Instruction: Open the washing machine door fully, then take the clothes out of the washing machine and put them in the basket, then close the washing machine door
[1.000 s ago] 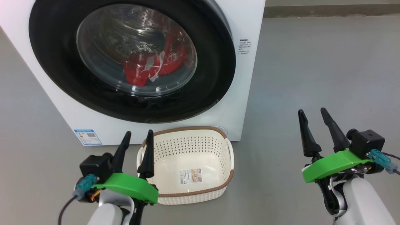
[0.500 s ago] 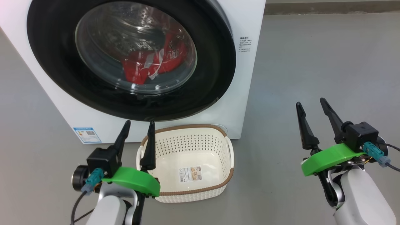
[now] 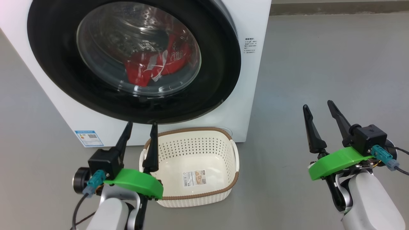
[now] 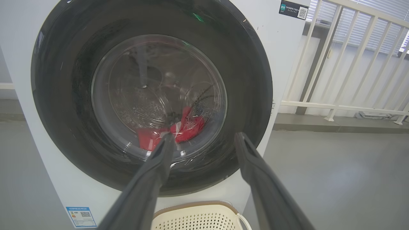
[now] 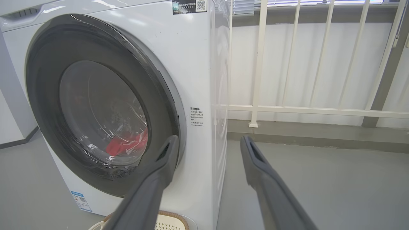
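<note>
While the round glossy black door point(image 3: 134, 60) sits shut on red clothes point(image 3: 153, 67), left gripper point(image 3: 142, 123) and right gripper point(image 3: 318, 104) gape wide, empty. Best hook its right edge, clearing the cream plastic basket point(image 3: 191, 131).

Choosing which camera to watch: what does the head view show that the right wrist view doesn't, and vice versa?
Head view: the basket, empty inside save its sticker, and the left gripper and right gripper, open, holding nothing. Right wrist view: the white railing beside the washing machine and the QR label at its top. Both: the closed washing machine door with the red clothes behind its glass.
</note>
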Controlling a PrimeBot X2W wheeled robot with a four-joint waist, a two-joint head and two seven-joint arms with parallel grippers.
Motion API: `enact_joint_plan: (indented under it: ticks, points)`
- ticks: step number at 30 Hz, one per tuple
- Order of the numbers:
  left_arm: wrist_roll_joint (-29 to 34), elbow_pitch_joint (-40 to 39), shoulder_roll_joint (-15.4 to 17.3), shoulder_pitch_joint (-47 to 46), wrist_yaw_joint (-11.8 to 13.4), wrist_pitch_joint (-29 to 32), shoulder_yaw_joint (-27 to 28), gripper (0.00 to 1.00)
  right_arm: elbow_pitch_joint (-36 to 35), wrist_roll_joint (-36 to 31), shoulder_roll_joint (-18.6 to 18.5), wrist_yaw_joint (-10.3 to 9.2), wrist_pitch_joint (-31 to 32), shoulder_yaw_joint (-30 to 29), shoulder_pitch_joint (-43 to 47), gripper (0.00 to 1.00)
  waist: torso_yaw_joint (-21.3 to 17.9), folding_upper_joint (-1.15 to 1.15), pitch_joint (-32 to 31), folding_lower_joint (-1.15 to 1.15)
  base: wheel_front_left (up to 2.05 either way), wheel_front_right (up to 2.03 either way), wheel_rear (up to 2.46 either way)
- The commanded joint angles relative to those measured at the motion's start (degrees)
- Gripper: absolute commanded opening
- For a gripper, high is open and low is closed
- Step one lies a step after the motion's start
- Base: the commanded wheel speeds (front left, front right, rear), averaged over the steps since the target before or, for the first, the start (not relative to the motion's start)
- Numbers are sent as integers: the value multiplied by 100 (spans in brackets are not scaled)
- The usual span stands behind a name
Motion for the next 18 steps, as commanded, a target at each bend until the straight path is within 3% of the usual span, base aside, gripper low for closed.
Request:
enact_joint_plan:
  ticks: [1,18]
  points:
    - [42,-117,130,-195,55,-70,173,100,-139,-59,-2,2,-37,137,-215,100,-1,0,8,0,0,0,0]
    - [15,-390,130,-277,78,-70,120,100,-353,-75,-2,2,-37,-56,-301,100,118,0,398,0,0,0,0]
